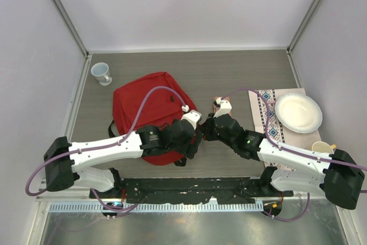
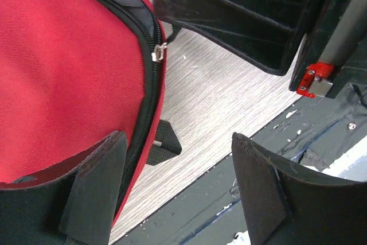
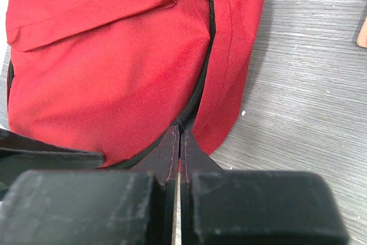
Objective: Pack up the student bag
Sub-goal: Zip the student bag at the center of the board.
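Observation:
The student bag (image 1: 143,110), a red backpack with black zippers, lies flat left of the table's middle. My right gripper (image 3: 179,133) is shut at the bag's near right edge, its tips at the black zipper (image 3: 200,84). In the top view it (image 1: 202,132) meets the bag's corner. My left gripper (image 2: 178,190) hovers open just beside that corner, one finger (image 2: 94,190) over the red fabric and the other (image 2: 264,190) over the table's dark front strip. The bag's zippered edge sits between them. The silver slider (image 2: 159,53) shows on the zipper below the right gripper's black body (image 2: 246,15).
A white mug (image 1: 101,73) stands at the back left. On the right lies a patterned placemat (image 1: 265,116) with a white plate (image 1: 298,113), and a pale cup (image 1: 322,147) sits near the right arm. A black strap tab (image 2: 163,147) pokes out under the bag.

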You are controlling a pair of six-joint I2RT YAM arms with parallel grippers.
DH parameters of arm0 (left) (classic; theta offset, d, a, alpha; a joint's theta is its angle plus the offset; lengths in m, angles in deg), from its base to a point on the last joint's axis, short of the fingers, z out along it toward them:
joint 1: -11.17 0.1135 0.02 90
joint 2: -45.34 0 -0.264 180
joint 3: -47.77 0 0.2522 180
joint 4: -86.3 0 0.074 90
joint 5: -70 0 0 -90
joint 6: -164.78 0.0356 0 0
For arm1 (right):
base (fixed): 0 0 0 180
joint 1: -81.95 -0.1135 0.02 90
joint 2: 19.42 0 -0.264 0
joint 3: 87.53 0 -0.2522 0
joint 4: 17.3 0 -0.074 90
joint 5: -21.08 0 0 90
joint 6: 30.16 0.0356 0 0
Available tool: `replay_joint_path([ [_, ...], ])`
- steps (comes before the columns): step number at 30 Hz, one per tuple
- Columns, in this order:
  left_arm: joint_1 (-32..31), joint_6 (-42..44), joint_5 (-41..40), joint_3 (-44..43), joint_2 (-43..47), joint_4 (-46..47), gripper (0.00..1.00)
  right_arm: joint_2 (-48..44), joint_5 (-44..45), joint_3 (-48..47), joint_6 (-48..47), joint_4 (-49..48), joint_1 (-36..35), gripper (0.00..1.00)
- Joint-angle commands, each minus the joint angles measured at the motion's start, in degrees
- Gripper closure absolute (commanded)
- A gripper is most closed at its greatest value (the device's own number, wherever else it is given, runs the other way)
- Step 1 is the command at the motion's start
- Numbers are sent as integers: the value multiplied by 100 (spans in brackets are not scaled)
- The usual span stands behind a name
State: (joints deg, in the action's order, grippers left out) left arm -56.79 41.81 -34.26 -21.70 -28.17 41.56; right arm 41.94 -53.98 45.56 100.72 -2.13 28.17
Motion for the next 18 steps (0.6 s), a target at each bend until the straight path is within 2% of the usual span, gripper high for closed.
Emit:
replay_joint_path([
  [1,-120,98,12,-90,-224,277,24,-168,255,-254,51,-176,17,99],
  [5,-156,-25,-225,59,-269,242,25,-151,264,-280,51,-176,25,99],
  [13,-261,-394,-1621,349,-181,233,29,-133,220,-315,51,-176,25,99],
  [16,-270,-359,-1738,507,-58,487,30,-133,202,-342,69,-176,25,99],
  [18,-270,-333,-1712,525,-84,541,35,-133,202,-350,69,-176,25,99],
])
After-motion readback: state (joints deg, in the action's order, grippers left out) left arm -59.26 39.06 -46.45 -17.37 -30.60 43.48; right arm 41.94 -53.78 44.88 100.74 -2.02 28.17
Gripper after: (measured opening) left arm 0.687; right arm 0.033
